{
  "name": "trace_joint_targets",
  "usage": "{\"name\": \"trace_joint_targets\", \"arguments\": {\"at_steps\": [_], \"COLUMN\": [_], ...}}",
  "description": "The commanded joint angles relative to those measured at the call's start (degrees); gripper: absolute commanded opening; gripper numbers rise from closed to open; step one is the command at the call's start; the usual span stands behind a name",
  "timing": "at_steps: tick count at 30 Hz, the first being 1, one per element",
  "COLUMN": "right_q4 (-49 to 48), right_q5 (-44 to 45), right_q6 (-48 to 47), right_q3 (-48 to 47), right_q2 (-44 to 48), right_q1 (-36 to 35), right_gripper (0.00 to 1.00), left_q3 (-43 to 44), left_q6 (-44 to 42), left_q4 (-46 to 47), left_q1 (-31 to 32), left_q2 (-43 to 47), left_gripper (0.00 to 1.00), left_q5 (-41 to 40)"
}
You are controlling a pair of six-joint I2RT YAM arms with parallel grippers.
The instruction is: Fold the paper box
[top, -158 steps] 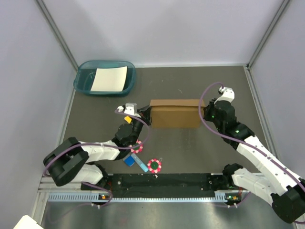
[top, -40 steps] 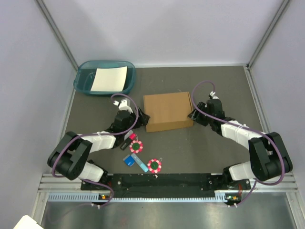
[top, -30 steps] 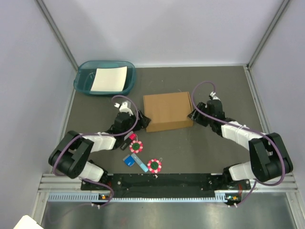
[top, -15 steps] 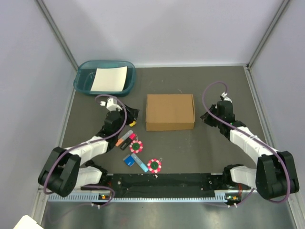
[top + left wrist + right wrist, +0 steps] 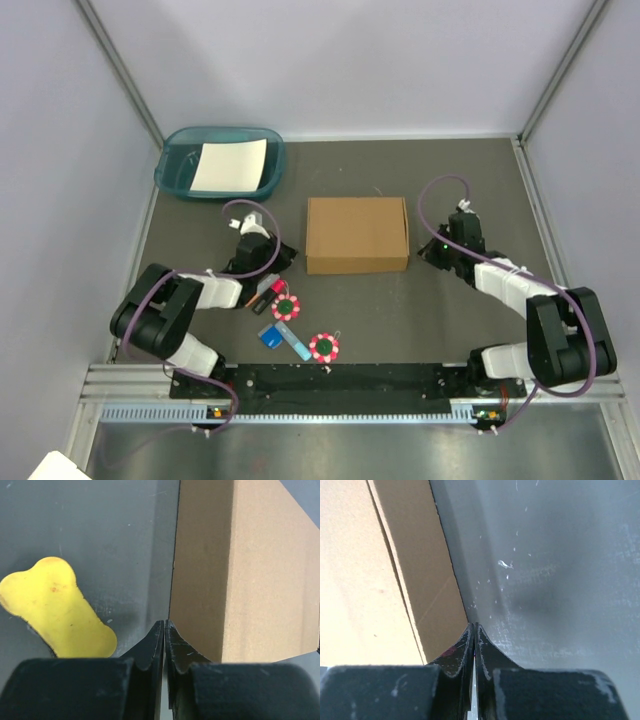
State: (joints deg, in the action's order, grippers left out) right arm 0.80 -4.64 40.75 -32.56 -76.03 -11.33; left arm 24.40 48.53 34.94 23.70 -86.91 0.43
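The paper box point(image 5: 357, 234) sits folded shut as a plain brown block in the middle of the tabletop point(image 5: 470, 180), lid flat, long sides running parallel to the near edge.

The left pincer point(image 5: 164, 626) is pressed closed, its 2 black tips meeting with nothing between them. It lies low on the tabletop just beside the box's near-left corner; from above a thin gap shows between the 2. A yellow bone-shaped piece point(image 5: 57, 607) lies flat just to the left of this pincer.

The right pincer point(image 5: 473, 629) is likewise closed tight on nothing, its tips pointing at the box's right side near the near-right corner, a little apart from it.

A teal tray point(image 5: 170, 170) stands in the far-left corner of the tabletop with a white paper sheet point(image 5: 228, 165) inside. Towards the near edge, left of centre, lie 2 pink-rimmed discs point(image 5: 286, 308) with green middles, a blue piece point(image 5: 270, 337), a red-and-black marker and a grey-and-orange stick point(image 5: 262, 291).
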Motion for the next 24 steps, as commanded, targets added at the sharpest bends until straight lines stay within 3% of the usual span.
{"name": "trace_joint_targets", "arguments": {"at_steps": [1, 11, 24], "right_q4": [-5.72, -9.59, -3.71], "right_q5": [-1.06, -5.99, -6.17], "right_q6": [0.73, 1.43, 1.61], "right_q3": [-0.58, -0.49, -1.72], "right_q2": [-1.22, -5.27, 5.97], "right_q1": [0.44, -2.02, -6.15], "right_gripper": [0.00, 0.00, 0.00], "left_q3": [2.58, 2.14, 0.82], "left_q6": [1.04, 2.44, 2.79], "left_q4": [6.02, 9.88, 10.07], "left_q1": [-0.24, -0.06, 2.05], "left_q2": [-1.41, -3.18, 2.62], "left_gripper": [0.08, 0.04, 0.02], "left_q5": [2.74, 7.04, 11.87]}}
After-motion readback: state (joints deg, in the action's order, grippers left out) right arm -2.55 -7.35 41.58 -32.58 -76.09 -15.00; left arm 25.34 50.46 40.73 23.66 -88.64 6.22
